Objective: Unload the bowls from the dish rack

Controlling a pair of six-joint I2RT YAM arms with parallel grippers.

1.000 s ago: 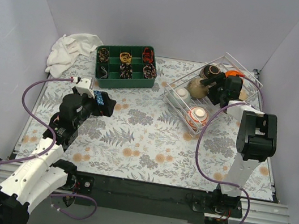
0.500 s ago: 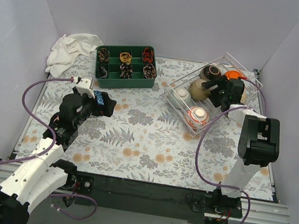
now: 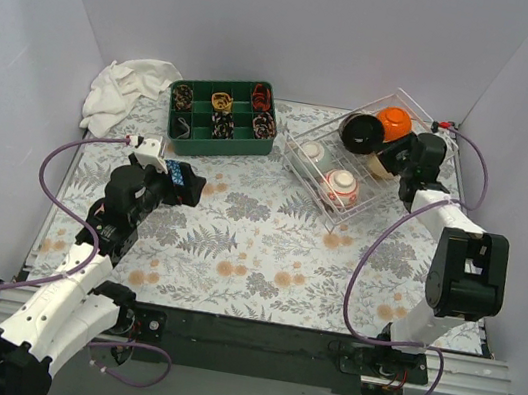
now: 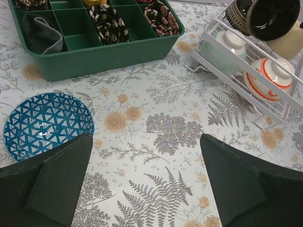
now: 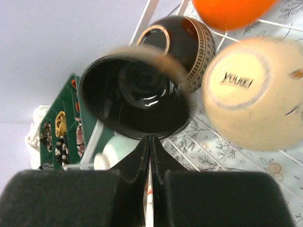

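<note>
Dish rack [image 3: 307, 180] sits dead ahead of the right end effector [image 5: 150, 138], fingers pressed together, tips right at the rim of a black bowl [image 5: 135, 97]. Beige bowl [image 5: 248, 99] to its right, orange bowl [image 5: 229, 7] beyond. Left end effector [image 4: 146, 138] gapes wide over the desk [image 4: 161, 189], blue patterned bowl [image 4: 47, 124] just ahead-left.

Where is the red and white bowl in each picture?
Top external: the red and white bowl sits right of the middle, in the dish rack.
Left wrist: by the right edge, in the upper half, in the rack.
Right wrist: not in it.
Shared landmark: the green tray, left of the rack from above, top left in the left wrist view, lower left in the right wrist view.
</note>
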